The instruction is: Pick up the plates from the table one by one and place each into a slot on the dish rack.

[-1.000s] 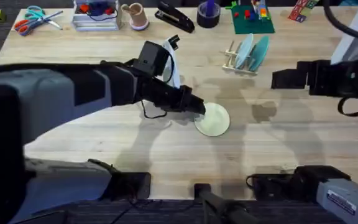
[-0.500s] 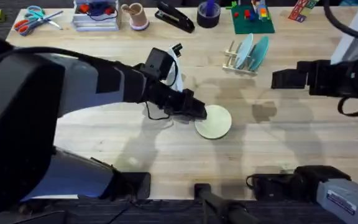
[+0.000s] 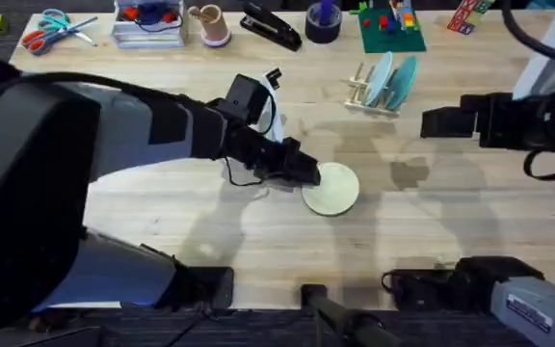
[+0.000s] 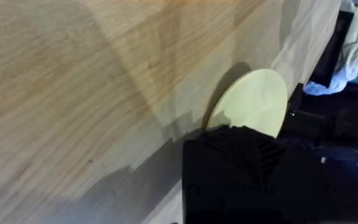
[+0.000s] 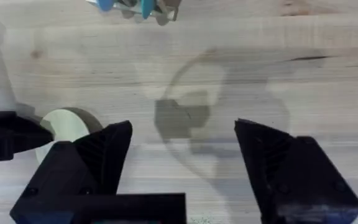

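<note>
Left gripper (image 3: 306,172): your left arm reaches from the lower left across the table's middle; its black tip meets the left edge of the cream-yellow plate. In the left wrist view a black finger (image 4: 241,162) covers the plate's near edge. Whether the jaws are closed on the plate, you cannot tell.

Cream-yellow plate (image 3: 332,188): you find it near the centre of the table, in front of the dish rack and well apart from it. In the left wrist view (image 4: 253,102) it appears as a broad pale oval; whether it rests flat or is tipped up, you cannot tell.

Right gripper (image 5: 182,146): your right claw is spread wide and holds nothing; bare wood shows between the two black fingers. In the overhead view it hangs at the right side of the table (image 3: 441,120), to the right of the rack.

Dish rack (image 3: 366,92): the pale wooden rack stands toward the far side, right of centre.

Racked plates: a light blue plate (image 3: 381,79) and a teal plate (image 3: 402,81) stand upright in adjacent slots, side by side.

Table (image 3: 162,212): light plank wood.

Far edge: scissors (image 3: 51,29), a black stapler (image 3: 272,26) and a green board (image 3: 390,29) lie along it.
</note>
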